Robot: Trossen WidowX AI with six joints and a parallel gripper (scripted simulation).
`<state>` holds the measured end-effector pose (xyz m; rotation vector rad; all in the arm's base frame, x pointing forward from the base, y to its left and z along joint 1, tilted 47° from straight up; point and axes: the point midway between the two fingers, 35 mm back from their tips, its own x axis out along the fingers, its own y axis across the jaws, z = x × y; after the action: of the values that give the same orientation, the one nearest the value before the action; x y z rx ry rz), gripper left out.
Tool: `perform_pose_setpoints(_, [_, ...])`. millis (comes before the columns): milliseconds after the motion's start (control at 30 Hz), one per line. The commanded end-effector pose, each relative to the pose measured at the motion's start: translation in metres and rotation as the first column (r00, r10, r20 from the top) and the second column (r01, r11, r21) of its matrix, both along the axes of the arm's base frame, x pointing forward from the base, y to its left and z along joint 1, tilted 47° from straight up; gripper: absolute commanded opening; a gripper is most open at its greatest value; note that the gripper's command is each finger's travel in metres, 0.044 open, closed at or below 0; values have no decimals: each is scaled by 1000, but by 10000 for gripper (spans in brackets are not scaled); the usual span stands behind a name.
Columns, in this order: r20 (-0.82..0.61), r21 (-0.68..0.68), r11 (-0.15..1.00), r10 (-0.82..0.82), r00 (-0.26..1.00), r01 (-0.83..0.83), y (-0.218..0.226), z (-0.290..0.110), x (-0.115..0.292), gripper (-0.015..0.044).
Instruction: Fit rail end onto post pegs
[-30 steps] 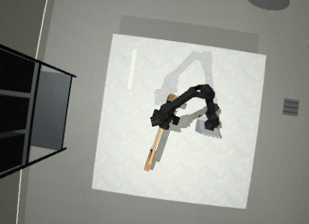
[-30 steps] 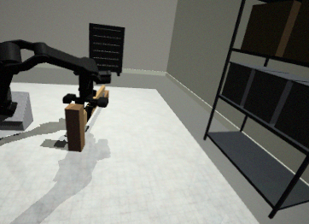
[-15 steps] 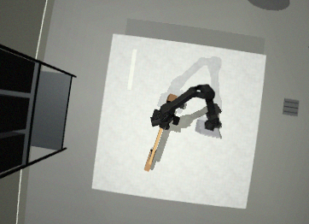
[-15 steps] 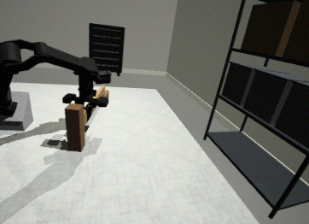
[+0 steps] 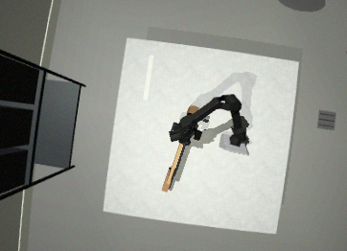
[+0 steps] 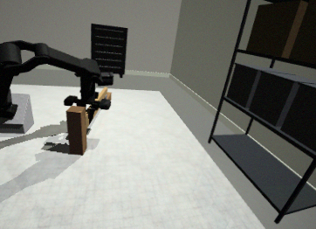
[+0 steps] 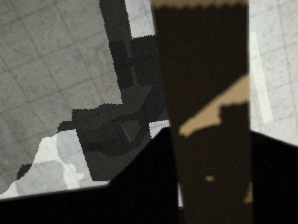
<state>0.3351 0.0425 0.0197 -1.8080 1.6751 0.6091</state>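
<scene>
A black robot arm reaches across a pale, faintly gridded counter, seen from directly above. Its base stands toward the right of the counter, and the arm bends over to the left, ending in a dark claw that sits across a long wooden rail. The claw is clamped on the rail near its upper end, with the fingers closed against its sides. The rail lies as a thin diagonal strip, one end toward the lower left of the counter and the other passing under the arm toward the upper right. From the side view, a short upright wooden post stands in the foreground on the counter, with the rail running away behind it and the claw gripping the rail just beyond the post. Whether the rail end touches the post cannot be told from here, and the pegs are hidden. The wrist view is filled by the shadowed rail, with a small patch of lit wood showing, and gridded counter on either side. A pale narrow strip lies flat near the upper left of the counter. A dark metal shelf rack stands off to one side on the grey floor, and a dark slatted panel stands at the back wall.
</scene>
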Motion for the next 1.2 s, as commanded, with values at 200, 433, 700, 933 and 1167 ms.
perform_pose_setpoints(200, [-1, 4, 1000, 2, 1000, -2, 0, 0, 0, 0])
perform_pose_setpoints(433, [-1, 4, 1000, 2, 1000, -2, -1, 2, 0, 0])
perform_pose_setpoints(700, [-1, 4, 1000, 2, 1000, -2, -2, 5, 0, 0])
perform_pose_setpoints(933, [-1, 4, 1000, 2, 1000, -2, -3, 7, 0, 0])
perform_pose_setpoints(1167, [-1, 4, 1000, 2, 1000, -2, -5, 8, 0, 0])
